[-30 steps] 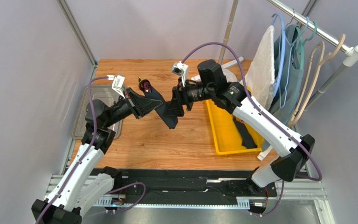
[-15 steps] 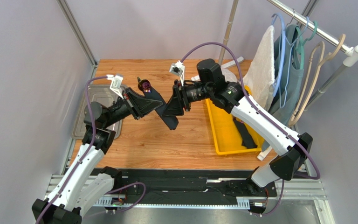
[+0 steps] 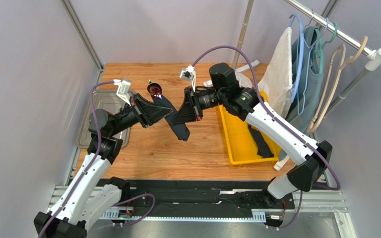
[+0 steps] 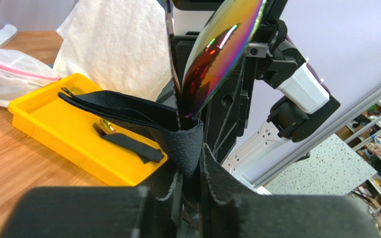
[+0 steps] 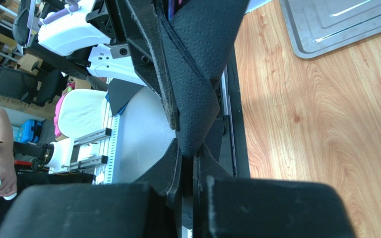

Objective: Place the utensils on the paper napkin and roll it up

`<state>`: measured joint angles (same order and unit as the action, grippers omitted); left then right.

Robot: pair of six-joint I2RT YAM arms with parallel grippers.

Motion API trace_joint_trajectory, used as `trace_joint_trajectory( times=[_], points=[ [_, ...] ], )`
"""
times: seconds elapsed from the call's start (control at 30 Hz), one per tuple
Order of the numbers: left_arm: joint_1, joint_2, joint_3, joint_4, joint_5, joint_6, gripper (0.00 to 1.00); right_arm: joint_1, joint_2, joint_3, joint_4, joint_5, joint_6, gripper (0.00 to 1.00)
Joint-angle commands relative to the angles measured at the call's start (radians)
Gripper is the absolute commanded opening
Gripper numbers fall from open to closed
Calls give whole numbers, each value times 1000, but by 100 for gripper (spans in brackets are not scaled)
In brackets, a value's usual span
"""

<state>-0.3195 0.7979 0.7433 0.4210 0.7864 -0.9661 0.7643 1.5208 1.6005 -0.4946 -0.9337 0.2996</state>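
At the right of the top view we see a yellow tray (image 3: 234,141) on the desk (image 3: 153,153), and a long black strip (image 3: 261,142) lies in it. From the left wrist the same tray fills the left centre. There we make out a gold utensil head (image 4: 104,127) touching a flat black piece (image 4: 130,145). A grey metal tray (image 3: 88,106) sits at the left edge of the desk, partly under the left arm; we cannot tell what it holds.

The paper napkin (image 3: 179,130) is a matte black, dimpled sheet, wrapped into a loose, creased roll rather than lying flat. It hangs in the air above the middle of the desk, slanting from upper left to lower right in the top view. Out of its upper end sticks a spoon (image 3: 154,89) whose bowl shines purple, red and gold. Its handle is hidden inside the wrap.

The left fingers (image 3: 165,106) are pinched narrow on the roll near the spoon end. In the left wrist view the napkin rises from between them, with the spoon bowl just above. The right fingers (image 3: 175,119) are likewise closed tight on the napkin, gripping a folded corner. In the right wrist view the black paper fans upward from that pinch. The two pairs of fingers face each other, almost touching, with the roll between them.
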Motion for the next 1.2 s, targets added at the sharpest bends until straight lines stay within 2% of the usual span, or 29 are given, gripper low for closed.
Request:
trace_joint_trajectory(
  times=[0.0,0.03,0.1,0.4,0.57,0.7,1.0,1.17],
  points=[
    [-1,-31,10,-34,-32,61,23,-6,-24,48,27,39,41,0],
    [-1,-35,8,-66,-36,79,31,-10,-24,59,28,50,44,0],
    [-1,-46,1,-103,-49,99,41,-14,-25,68,30,55,46,0],
    [-1,-29,-33,-74,-33,70,59,-14,-48,70,53,58,56,0],
    [-1,-16,-45,8,-24,3,58,-11,-51,68,80,33,67,0],
    [-1,-6,-48,71,-22,-55,45,-5,-57,61,94,21,72,0],
    [-1,7,-53,148,-19,-128,29,-3,-71,27,165,-7,98,0],
    [-1,9,-50,170,-24,-157,35,-5,-77,18,214,-19,118,0]
  ],
)
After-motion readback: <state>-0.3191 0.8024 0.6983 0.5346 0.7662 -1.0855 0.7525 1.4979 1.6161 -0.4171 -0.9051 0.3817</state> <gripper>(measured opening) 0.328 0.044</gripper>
